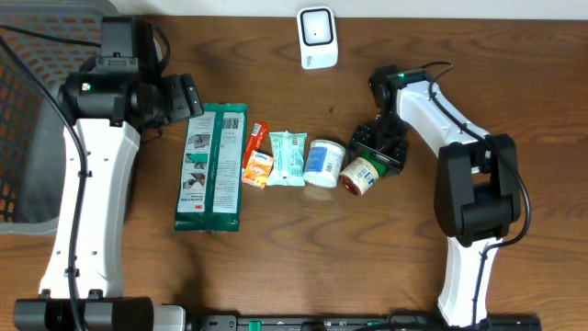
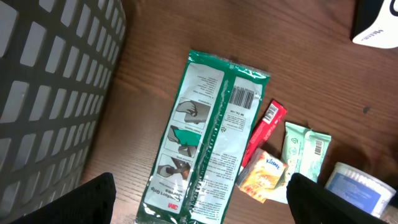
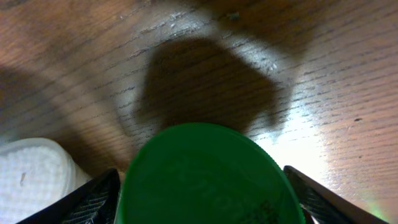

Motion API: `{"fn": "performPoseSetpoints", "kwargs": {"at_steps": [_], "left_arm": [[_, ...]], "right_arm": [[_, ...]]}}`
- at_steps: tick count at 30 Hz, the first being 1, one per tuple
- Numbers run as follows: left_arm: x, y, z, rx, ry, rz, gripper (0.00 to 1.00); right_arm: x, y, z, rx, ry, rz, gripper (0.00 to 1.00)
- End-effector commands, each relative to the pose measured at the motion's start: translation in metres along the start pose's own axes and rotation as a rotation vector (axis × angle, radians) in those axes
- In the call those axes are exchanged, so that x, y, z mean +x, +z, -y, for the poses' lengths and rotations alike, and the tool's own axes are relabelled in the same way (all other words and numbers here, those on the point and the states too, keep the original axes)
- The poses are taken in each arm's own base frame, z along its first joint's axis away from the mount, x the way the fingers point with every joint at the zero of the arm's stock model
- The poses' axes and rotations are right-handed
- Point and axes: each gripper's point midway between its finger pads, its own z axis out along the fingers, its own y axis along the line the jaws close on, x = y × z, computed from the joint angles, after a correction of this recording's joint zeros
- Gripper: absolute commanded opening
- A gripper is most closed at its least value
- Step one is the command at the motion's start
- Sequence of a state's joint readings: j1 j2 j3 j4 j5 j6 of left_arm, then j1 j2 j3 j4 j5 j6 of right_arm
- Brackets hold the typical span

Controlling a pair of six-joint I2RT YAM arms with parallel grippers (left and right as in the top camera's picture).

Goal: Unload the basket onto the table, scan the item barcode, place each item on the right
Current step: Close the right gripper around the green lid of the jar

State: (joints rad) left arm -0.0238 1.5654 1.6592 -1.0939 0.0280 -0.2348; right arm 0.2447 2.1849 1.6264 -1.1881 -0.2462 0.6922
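- Left gripper (image 2: 202, 200) hovers just beside the green packet (image 1: 211, 167), jaws wide, empty.
- Right gripper (image 3: 202, 190), well right of the packet, straddles the green-lidded jar (image 1: 360, 175); can't tell whether it grips.

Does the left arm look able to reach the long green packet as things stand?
Probably yes: the left claw is open close to the green packet, nothing lies on top of it, and the basket stands aside.

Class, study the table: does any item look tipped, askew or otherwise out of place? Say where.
The green-lidded jar at the row's right end seems to lie tipped on its side, between the right gripper's fingers. The orange sachet sits crooked in the row.
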Motion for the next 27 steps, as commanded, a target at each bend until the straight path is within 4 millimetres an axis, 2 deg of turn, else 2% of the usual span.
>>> {"fn": "performPoseSetpoints", "kwargs": {"at_steps": [1, 4, 9, 15, 27], "left_arm": [[0.001, 0.003, 0.0, 0.002, 0.003, -0.012, 0.88], [0.001, 0.003, 0.0, 0.002, 0.003, -0.012, 0.87], [0.001, 0.003, 0.0, 0.002, 0.003, -0.012, 0.87], [0.001, 0.003, 0.0, 0.002, 0.003, -0.012, 0.87], [0.001, 0.003, 0.0, 0.002, 0.003, -0.012, 0.88]], "right_arm": [[0.001, -0.01, -0.001, -0.001, 0.016, 0.034, 0.74], [0.001, -0.01, -0.001, 0.0, 0.009, 0.035, 0.7], [0.0, -0.015, 0.001, -0.005, -0.047, 0.04, 0.75], [-0.006, -0.041, 0.001, -0.016, -0.065, 0.143, 0.63], [-0.007, -0.05, -0.003, -0.037, -0.072, 0.171, 0.61]]}}
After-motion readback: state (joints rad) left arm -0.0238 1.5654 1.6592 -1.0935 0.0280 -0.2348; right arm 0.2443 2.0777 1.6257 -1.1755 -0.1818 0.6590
